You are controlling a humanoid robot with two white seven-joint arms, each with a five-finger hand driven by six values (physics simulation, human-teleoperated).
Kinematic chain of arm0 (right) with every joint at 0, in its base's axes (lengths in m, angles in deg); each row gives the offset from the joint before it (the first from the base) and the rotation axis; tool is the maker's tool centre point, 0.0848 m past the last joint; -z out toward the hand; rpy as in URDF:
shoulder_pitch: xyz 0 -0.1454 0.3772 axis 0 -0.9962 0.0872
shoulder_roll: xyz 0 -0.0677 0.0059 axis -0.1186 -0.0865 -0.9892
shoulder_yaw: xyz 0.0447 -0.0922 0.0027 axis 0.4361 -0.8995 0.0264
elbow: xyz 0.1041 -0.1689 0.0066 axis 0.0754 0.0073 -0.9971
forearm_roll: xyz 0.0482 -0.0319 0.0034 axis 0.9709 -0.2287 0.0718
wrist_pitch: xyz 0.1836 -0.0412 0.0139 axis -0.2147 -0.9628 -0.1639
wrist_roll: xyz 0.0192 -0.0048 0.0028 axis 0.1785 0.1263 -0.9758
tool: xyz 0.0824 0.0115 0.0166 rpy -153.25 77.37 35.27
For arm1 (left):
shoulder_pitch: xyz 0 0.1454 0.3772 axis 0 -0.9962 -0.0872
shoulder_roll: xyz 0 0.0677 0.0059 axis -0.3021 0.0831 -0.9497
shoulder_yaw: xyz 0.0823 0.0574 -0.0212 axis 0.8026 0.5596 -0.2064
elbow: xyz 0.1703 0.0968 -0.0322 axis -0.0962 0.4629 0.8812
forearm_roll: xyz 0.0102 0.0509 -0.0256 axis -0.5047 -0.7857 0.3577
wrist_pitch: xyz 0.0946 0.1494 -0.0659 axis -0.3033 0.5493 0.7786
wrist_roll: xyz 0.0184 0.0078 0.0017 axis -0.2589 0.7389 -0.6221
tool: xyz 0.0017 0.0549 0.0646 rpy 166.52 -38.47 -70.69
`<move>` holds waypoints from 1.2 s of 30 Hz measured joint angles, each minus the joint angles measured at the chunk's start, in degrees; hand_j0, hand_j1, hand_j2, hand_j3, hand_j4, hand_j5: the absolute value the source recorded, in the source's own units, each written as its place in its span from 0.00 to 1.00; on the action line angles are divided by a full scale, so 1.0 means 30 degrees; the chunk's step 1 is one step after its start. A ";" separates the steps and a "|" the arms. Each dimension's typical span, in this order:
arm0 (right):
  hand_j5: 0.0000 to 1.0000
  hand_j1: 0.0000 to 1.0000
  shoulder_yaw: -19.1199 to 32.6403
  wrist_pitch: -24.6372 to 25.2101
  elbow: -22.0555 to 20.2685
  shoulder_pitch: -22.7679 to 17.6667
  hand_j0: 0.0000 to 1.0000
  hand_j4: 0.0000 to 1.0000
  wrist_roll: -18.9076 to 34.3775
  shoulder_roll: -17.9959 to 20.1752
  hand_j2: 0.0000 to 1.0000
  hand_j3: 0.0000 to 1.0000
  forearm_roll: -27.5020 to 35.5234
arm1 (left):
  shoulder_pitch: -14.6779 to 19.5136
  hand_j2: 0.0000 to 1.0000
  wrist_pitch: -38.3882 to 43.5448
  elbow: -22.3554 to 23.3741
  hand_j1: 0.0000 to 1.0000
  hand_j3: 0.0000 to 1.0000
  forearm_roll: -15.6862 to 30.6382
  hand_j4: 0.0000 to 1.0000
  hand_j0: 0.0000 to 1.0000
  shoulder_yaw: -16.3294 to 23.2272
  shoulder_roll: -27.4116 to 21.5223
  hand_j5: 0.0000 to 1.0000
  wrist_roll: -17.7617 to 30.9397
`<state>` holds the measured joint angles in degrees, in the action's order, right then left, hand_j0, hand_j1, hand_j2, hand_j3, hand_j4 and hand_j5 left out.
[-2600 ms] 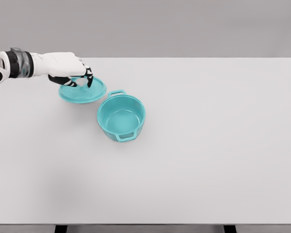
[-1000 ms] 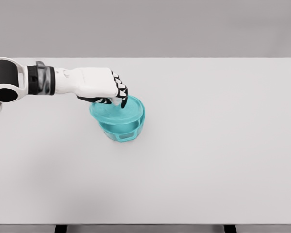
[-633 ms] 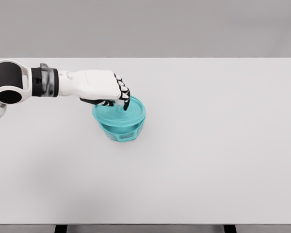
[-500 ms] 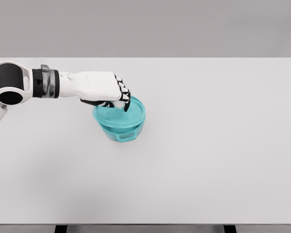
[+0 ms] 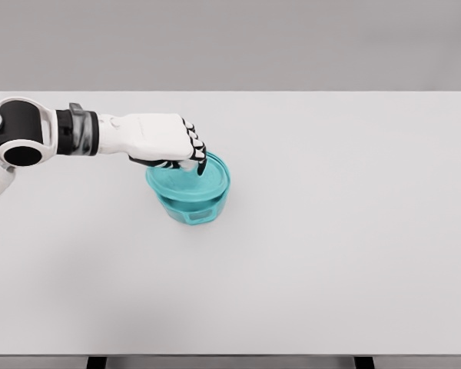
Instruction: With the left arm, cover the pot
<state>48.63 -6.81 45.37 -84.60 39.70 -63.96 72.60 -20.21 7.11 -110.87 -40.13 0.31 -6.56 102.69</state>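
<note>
With your left robot hand (image 5: 173, 146) gripping the round teal lid (image 5: 186, 181) over the teal two-handled pot (image 5: 190, 201) left of centre on the white desk (image 5: 330, 231), seat it level before releasing.

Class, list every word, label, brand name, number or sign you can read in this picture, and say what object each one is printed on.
None: no readable text, number or sign shows anywhere.
The round teal lid, the teal two-handled pot, the plain white table and the white left hand with its black-jointed fingers all carry no lettering.
</note>
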 measured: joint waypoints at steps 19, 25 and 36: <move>1.00 1.00 0.0000 0.0000 -0.0002 0.0000 1.00 1.00 0.0000 0.0000 1.00 1.00 0.0000 | 0.0000 0.85 0.0003 0.0292 0.85 0.85 -0.0160 0.85 0.85 -0.0138 0.0329 0.85 -0.0083; 1.00 1.00 0.0000 0.0000 0.0000 0.0000 1.00 1.00 0.0000 0.0000 1.00 1.00 -0.0001 | 0.0000 0.97 0.0003 0.0486 0.97 0.97 -0.0142 0.97 0.97 -0.0146 0.0471 0.97 -0.0082; 1.00 1.00 0.0000 0.0000 0.0006 0.0000 1.00 1.00 0.0000 0.0000 1.00 1.00 0.0000 | 0.0117 1.00 0.0010 0.2459 1.00 1.00 0.2836 1.00 1.00 -0.2166 -0.1392 1.00 -0.0090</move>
<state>48.63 -6.81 45.38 -84.60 39.70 -63.96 72.60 -19.86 7.14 -103.49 -31.62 -6.19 -10.74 102.42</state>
